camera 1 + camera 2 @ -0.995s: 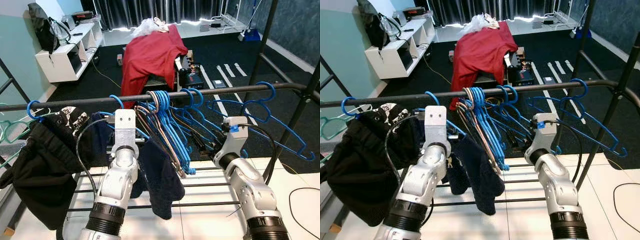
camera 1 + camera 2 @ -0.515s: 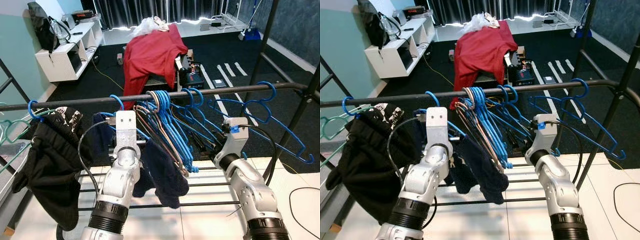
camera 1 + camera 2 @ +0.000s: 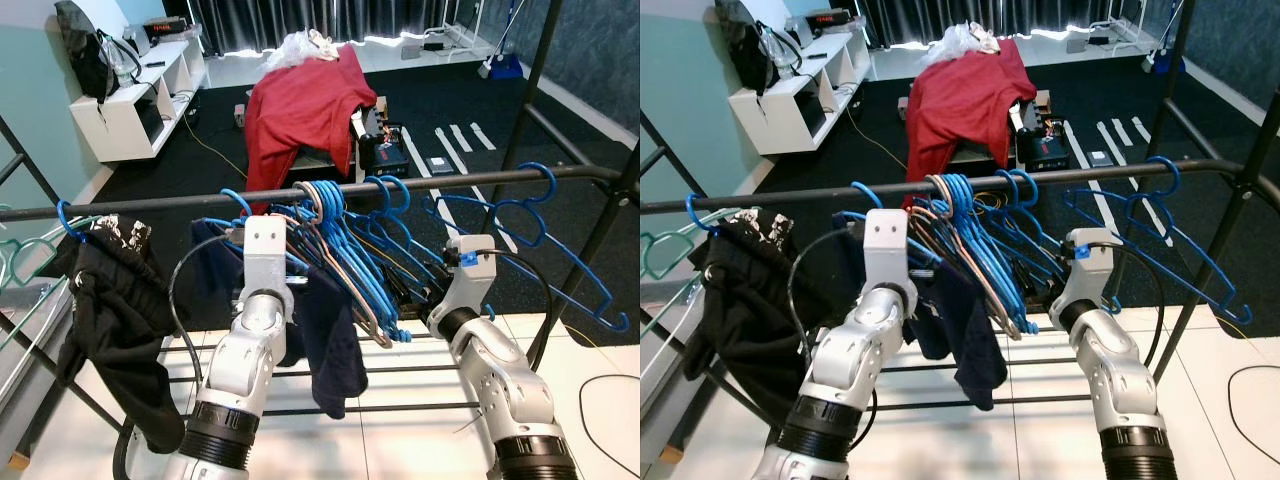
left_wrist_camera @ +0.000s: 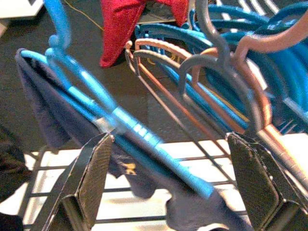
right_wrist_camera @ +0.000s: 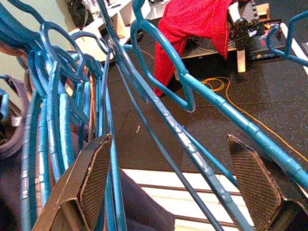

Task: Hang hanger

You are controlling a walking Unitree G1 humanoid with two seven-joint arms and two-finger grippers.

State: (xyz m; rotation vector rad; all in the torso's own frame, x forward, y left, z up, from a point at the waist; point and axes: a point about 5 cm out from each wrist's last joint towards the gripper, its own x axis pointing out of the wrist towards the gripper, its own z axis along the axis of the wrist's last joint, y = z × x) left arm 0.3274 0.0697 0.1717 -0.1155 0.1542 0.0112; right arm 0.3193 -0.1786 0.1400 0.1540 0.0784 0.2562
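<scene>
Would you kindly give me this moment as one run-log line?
left gripper: open, at blue hanger carrying navy garment | right gripper: open, among empty hangers | rail: hangers hooked

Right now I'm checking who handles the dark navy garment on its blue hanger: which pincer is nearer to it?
Left. The left pincer is right at the dark navy garment, fingers open around its blue hanger. The right pincer sits farther right among bare blue hangers.

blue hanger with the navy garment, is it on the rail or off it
On. The blue hanger hooks over the rail, navy garment hanging below; the left gripper is open around it.
</scene>
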